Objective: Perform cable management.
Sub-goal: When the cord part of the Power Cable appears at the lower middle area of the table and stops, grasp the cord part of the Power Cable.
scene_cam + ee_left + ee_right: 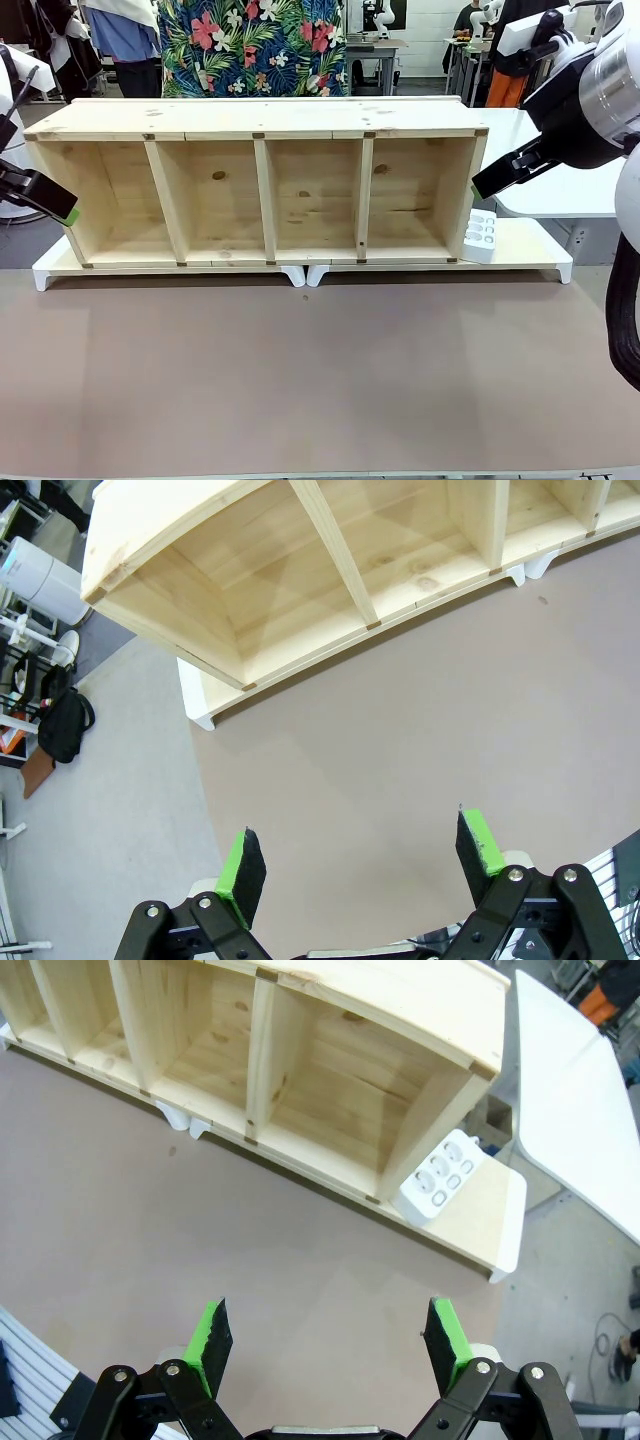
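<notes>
The cable is not on the brown tabletop. My left gripper [55,205] hangs at the far left, beside the left end of the wooden shelf unit [260,130]. In its wrist view the left gripper [360,855] is open over bare brown tabletop [400,730], with nothing between its green pads. My right gripper [490,180] hovers at the right, just off the shelf's right end and above the white power strip [480,235]. The right gripper [328,1332] is also open and empty, and its view has the power strip [441,1176] lying beside the shelf's right wall.
The shelf unit has several open compartments and rests on low white risers [540,255] at the back of the table. The brown tabletop [320,380] in front is bare. A person in a floral shirt [250,45] stands behind the shelf. A white table [570,190] adjoins at the right.
</notes>
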Controlling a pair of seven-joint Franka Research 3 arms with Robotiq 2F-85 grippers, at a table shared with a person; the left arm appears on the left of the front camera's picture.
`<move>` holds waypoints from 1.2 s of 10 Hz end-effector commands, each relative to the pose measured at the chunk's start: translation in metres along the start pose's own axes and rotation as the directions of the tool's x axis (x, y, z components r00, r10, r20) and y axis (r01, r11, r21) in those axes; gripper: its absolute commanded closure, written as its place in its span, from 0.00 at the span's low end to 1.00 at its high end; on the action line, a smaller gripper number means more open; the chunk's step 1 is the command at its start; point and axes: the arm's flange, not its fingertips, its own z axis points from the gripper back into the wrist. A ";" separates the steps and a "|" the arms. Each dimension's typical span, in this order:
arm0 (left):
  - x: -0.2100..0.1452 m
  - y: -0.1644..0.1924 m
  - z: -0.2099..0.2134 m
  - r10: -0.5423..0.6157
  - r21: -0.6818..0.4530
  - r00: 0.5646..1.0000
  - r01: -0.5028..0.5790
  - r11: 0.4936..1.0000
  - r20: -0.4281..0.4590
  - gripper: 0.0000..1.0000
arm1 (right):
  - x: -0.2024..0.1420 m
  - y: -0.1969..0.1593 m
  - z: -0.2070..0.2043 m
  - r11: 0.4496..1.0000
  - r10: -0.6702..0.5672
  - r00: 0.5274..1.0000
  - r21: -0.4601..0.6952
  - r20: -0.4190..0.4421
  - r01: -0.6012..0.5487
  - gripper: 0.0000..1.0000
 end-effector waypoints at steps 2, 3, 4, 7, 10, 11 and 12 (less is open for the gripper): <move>0.001 0.000 -0.001 -0.007 0.000 1.000 0.007 1.000 0.000 0.00 | 0.000 0.000 0.000 1.000 -0.001 1.000 0.000 0.000 0.001 0.00; 0.001 0.000 -0.001 -0.007 0.000 1.000 0.007 1.000 0.000 0.00 | 0.000 0.000 0.000 1.000 -0.001 1.000 0.000 0.000 0.001 0.00; 0.001 0.000 -0.001 -0.007 0.000 1.000 0.007 1.000 0.000 0.00 | 0.000 0.000 0.000 1.000 -0.001 1.000 0.000 0.000 0.001 0.00; 0.001 0.000 -0.001 -0.007 0.000 1.000 0.007 1.000 0.000 0.00 | 0.000 0.000 0.000 1.000 -0.001 1.000 0.000 0.000 0.001 0.00; 0.001 0.000 -0.001 -0.007 0.000 1.000 0.007 1.000 0.000 0.00 | 0.000 0.000 0.000 1.000 -0.001 1.000 0.000 0.000 0.001 0.00; 0.001 0.000 -0.001 -0.007 0.000 1.000 0.007 1.000 0.000 0.00 | 0.000 0.000 0.000 1.000 -0.001 1.000 0.000 0.000 0.001 0.00; 0.001 0.000 -0.001 -0.007 0.000 1.000 0.007 1.000 0.000 0.00 | 0.000 0.000 0.000 1.000 -0.001 1.000 0.000 0.000 0.001 0.00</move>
